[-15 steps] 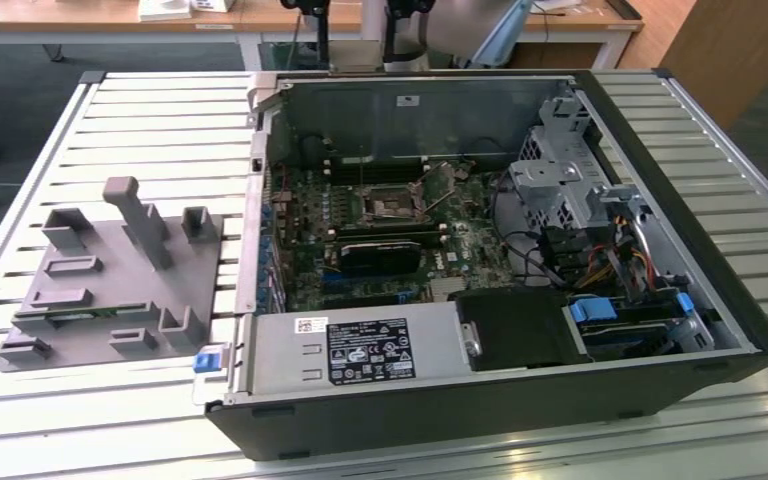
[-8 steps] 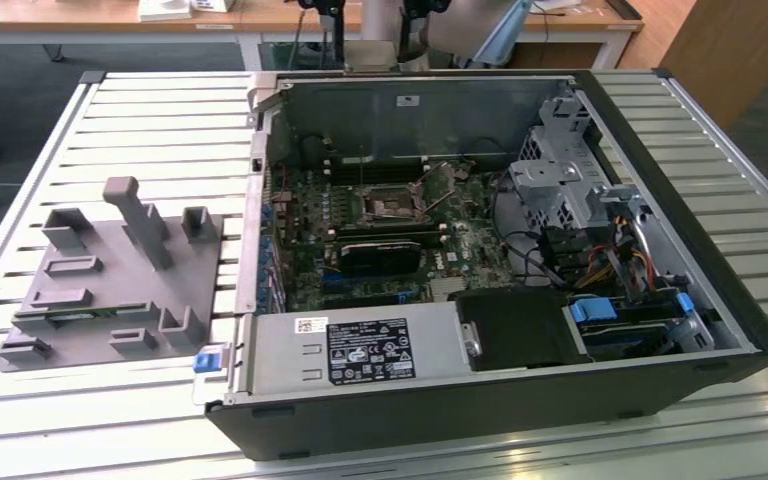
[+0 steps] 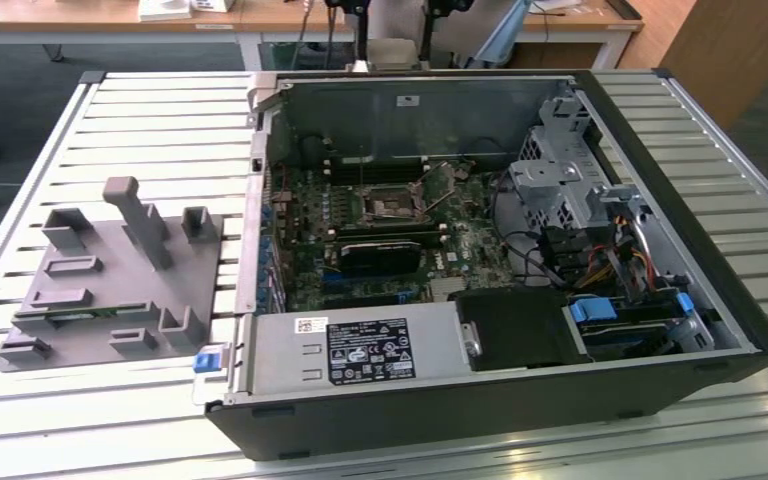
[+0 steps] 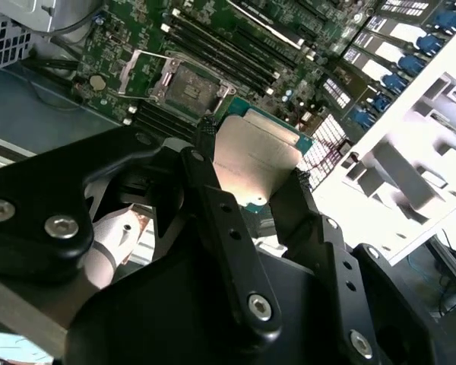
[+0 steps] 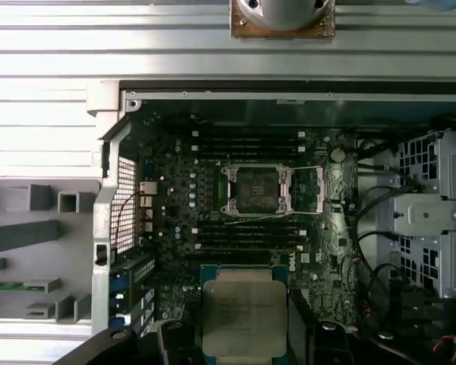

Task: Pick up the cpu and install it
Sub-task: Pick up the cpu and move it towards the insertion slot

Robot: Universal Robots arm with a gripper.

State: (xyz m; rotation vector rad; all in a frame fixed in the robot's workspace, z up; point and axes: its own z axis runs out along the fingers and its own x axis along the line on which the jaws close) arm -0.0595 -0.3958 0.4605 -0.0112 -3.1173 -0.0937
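Black gripper (image 4: 252, 158) clamps the cpu (image 4: 256, 150) by opposite edges near the open socket (image 3: 391, 207), top centre of the exterior view; likely light, stiff, fragile underneath.

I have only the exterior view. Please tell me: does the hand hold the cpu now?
Observer: Yes. In the second wrist view the hand is shut on the cpu, gripping two opposite edges.
Operator: Is it in the socket?
Observer: No. In the first wrist view the cpu is apart from the socket, which is empty.
Operator: Which face of it do you see?
Observer: Its metal top faces both wrist cameras.
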